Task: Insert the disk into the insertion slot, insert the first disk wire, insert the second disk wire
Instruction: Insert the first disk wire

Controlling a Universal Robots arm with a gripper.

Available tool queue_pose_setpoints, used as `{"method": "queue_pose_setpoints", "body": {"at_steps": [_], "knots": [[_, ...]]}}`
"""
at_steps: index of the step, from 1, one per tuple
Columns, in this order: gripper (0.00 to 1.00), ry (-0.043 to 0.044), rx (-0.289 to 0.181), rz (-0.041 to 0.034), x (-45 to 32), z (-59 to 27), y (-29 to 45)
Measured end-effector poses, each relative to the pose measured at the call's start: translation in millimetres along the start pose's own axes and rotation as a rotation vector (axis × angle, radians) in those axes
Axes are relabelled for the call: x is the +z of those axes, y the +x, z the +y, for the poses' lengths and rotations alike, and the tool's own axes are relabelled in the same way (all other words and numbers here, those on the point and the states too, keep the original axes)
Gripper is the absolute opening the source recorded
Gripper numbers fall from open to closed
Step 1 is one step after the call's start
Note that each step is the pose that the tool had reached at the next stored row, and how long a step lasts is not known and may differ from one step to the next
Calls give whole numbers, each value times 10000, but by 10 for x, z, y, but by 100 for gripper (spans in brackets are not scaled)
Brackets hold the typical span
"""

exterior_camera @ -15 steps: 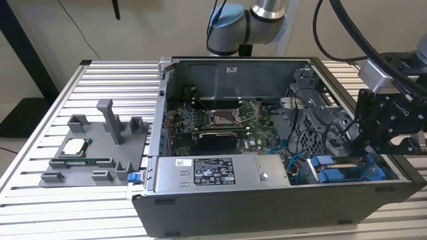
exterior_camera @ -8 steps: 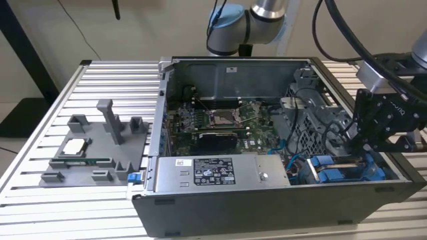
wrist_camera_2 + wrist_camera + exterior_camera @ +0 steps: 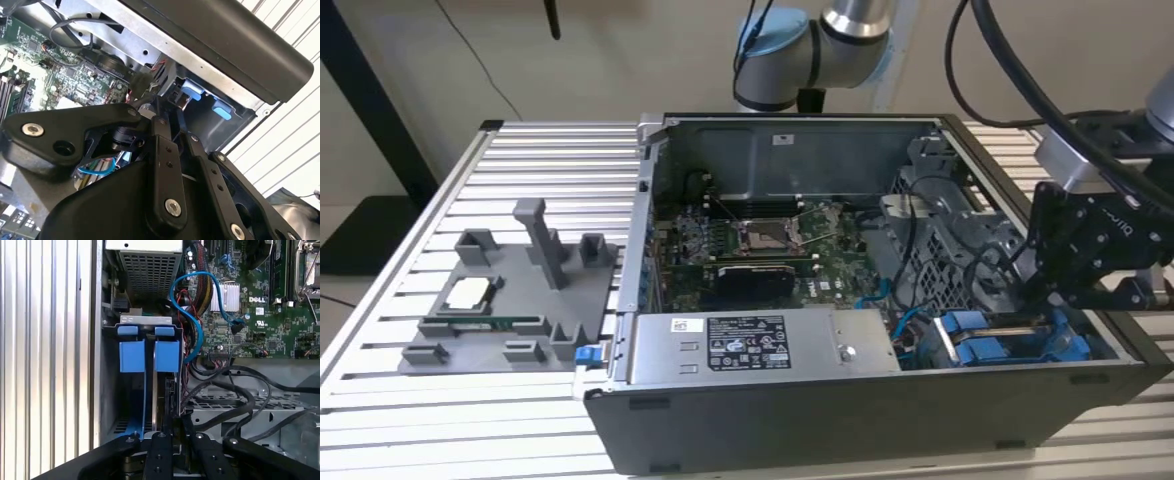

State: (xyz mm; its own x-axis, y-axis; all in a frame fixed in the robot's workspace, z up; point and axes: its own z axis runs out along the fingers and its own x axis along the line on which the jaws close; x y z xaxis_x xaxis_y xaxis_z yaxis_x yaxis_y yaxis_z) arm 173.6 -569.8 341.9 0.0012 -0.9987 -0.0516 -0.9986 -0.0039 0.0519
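Exterior view: the disk (image 3: 977,347) sits inside the open computer case (image 3: 854,420).

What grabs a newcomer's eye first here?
The open computer case on the slatted table, green circuit board exposed. The black gripper hangs at its corner on the exterior view's right, by bright blue drive frames standing in their bay.

gripper (image 3: 175,434) x1 | blue carrier tabs (image 3: 131,354) x2, just ahead of gripper | blue cable (image 3: 198,335) x1, near, ahead of gripper | computer case (image 3: 854,420) x1 | motherboard (image 3: 720,250) x1 | power supply box (image 3: 761,345) x1 | grey fixture tray (image 3: 507,300) x1, well apart from gripper
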Motion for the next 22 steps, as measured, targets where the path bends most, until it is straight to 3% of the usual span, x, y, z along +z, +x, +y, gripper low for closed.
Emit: {"method": "queue_pose_setpoints", "body": {"at_steps": [19, 22], "knots": [[19, 0, 0, -1, 42, 4, 33], [19, 1, 5, 8, 84, 2, 39]]}}
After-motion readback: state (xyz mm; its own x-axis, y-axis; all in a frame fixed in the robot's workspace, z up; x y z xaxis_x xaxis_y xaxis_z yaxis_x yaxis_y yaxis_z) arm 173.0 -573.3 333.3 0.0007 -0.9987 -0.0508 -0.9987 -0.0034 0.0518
